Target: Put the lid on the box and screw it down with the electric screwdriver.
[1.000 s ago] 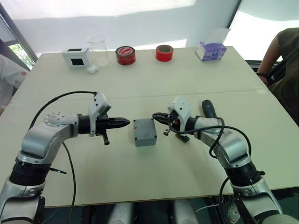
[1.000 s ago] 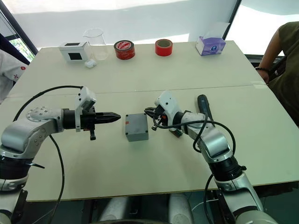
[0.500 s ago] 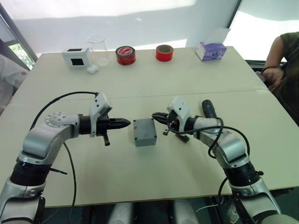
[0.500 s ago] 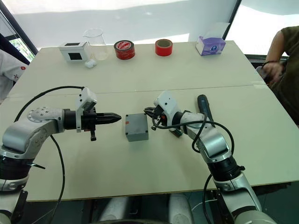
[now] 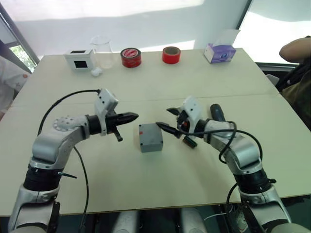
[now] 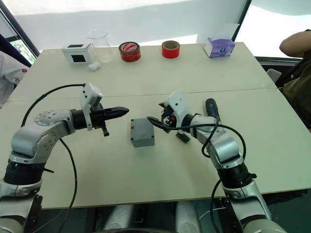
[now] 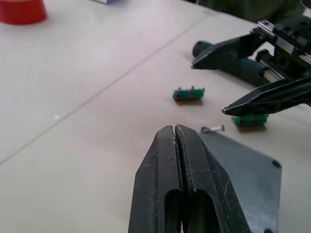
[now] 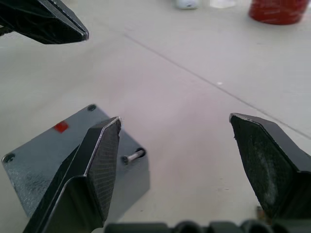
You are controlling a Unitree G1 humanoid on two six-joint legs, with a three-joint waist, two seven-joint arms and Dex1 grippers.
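Observation:
The grey box stands mid-table with the lid lying flat on top, holes at its corners and a red mark near one edge. A small screw lies tilted at the lid corner nearest my right gripper. That gripper is open and empty, and its fingertips hover just right of the box. My left gripper is shut on nothing and points at the box from the left, a little above the table. The black electric screwdriver lies on the table behind my right arm.
Two small green parts lie right of the box. Along the far edge stand a white box with a black window, a glass beaker, two red tape rolls and a tissue box. A person sits at the right.
My right gripper has gone from shut to partly open beside the box. My left gripper has lifted slightly and moved a little farther back. The person's arm at the right has risen.

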